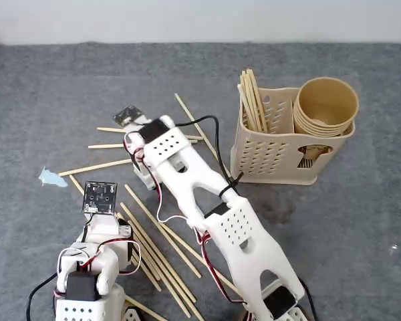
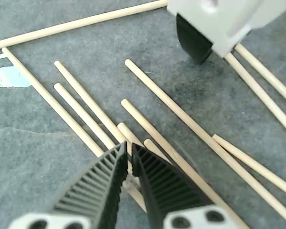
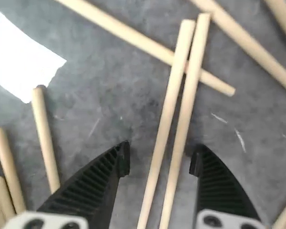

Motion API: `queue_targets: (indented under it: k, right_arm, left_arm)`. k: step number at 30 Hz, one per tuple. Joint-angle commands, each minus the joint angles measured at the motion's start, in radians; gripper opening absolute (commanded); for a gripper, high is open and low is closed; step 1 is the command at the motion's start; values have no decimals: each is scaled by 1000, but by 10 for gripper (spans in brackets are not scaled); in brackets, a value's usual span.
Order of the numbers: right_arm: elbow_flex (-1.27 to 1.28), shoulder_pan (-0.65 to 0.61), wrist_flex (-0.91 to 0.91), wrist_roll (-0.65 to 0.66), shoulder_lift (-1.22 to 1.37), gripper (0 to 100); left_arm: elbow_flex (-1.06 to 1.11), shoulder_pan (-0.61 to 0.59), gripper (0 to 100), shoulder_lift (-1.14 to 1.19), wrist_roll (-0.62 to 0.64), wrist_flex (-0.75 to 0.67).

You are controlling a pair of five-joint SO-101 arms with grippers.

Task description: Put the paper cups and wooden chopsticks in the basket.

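A beige basket (image 1: pixel 274 157) stands at the right, holding stacked paper cups (image 1: pixel 326 105) and several upright chopsticks (image 1: pixel 252 100). Many wooden chopsticks (image 1: pixel 162 247) lie scattered on the grey mat between the arms. My left gripper (image 2: pixel 128 151) is low over a cluster of them, its black fingers (image 2: pixel 157 176) shut on nothing just above the chopsticks. My right gripper (image 3: pixel 159 160) is open just above the mat, with two parallel chopsticks (image 3: pixel 181 95) lying between its fingers. In the high view the right arm (image 1: pixel 170 150) stretches toward the centre left.
A white paper scrap (image 3: pixel 24 62) lies close to the right gripper. A light blue scrap (image 1: pixel 51 178) sits at the left of the mat. Part of the right arm (image 2: pixel 214 24) hangs near the left gripper. Bare grey mat (image 1: pixel 67 87) extends along the back.
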Motion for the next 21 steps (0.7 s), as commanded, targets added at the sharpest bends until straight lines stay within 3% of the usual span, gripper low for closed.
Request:
queue_targets:
  k: [1, 5, 21]
  right_arm:
    - [26, -1, -36, 11, -8, 118]
    - [37, 10, -36, 100, -8, 3]
    - [-135, 36, 229, 121, -183, 8]
  left_arm:
    - [-8, 0, 14, -17, 11, 3]
    - [-8, 0, 14, -17, 11, 3]
    - [-8, 0, 14, -17, 11, 3]
